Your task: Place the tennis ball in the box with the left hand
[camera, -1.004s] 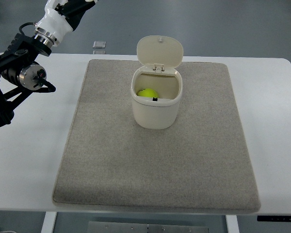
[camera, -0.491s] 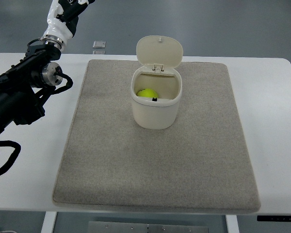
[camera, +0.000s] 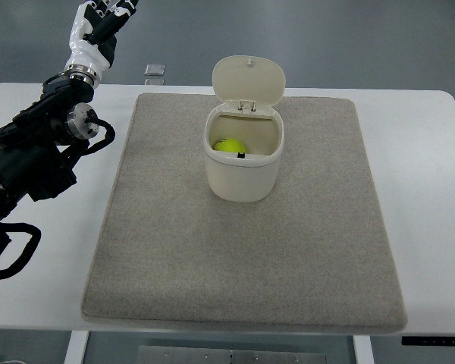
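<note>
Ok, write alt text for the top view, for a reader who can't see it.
A yellow-green tennis ball lies inside a cream box whose hinged lid stands open, on a grey mat covering a white table. The robot's left hand is raised at the upper left, away from the box and holding nothing.
</note>
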You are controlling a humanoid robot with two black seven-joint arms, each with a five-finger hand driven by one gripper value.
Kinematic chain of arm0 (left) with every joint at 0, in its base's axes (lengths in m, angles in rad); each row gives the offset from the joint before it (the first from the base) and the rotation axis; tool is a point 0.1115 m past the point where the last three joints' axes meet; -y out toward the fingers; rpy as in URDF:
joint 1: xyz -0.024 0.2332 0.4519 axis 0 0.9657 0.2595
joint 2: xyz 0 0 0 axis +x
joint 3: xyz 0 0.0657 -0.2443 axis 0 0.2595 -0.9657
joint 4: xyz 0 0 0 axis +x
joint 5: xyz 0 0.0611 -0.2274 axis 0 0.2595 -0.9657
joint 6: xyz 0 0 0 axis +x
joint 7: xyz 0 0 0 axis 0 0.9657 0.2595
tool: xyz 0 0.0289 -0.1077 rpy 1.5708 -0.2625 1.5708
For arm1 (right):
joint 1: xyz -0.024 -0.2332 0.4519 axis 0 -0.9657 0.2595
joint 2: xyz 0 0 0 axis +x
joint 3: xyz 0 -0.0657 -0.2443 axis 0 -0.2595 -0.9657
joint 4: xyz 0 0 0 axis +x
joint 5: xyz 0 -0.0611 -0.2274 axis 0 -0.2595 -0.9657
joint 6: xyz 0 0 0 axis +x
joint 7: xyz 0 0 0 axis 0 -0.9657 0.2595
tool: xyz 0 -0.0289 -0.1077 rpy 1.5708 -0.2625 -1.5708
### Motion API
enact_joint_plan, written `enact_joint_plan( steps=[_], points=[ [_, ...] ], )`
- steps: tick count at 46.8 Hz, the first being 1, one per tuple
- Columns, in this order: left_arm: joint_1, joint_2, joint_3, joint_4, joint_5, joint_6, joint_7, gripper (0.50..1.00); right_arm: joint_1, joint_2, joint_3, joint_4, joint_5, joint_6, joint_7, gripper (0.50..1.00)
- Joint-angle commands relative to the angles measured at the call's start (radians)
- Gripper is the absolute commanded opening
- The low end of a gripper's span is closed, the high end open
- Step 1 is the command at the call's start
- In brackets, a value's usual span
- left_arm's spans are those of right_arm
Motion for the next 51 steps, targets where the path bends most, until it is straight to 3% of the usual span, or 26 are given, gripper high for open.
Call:
enact_joint_plan(
  steps=[1,3,18,26,51],
  points=[
    [0.004,-0.004,-0.002,0.002,0.000,0.000,0.000,0.891,0.001,0.000,0.000,0.000,0.000,0.000,0.000,0.901],
    [0.004,-0.006,-0.003,0.004,0.000,0.000,0.000,0.921,-0.001,0.000,0.000,0.000,0.000,0.000,0.000,0.901],
    [0.006,-0.006,-0.026,0.027,-0.002,0.002,0.000,0.924,-0.001,0.000,0.000,0.000,0.000,0.000,0.000,0.901],
    [0.011,-0.006,-0.032,0.047,-0.026,0.002,0.000,0.956,0.001,0.000,0.000,0.000,0.000,0.000,0.000,0.901],
    [0.018,-0.004,-0.017,0.045,-0.054,0.000,-0.002,0.964,-0.001,0.000,-0.001,0.000,0.000,0.000,0.000,0.901]
  ],
)
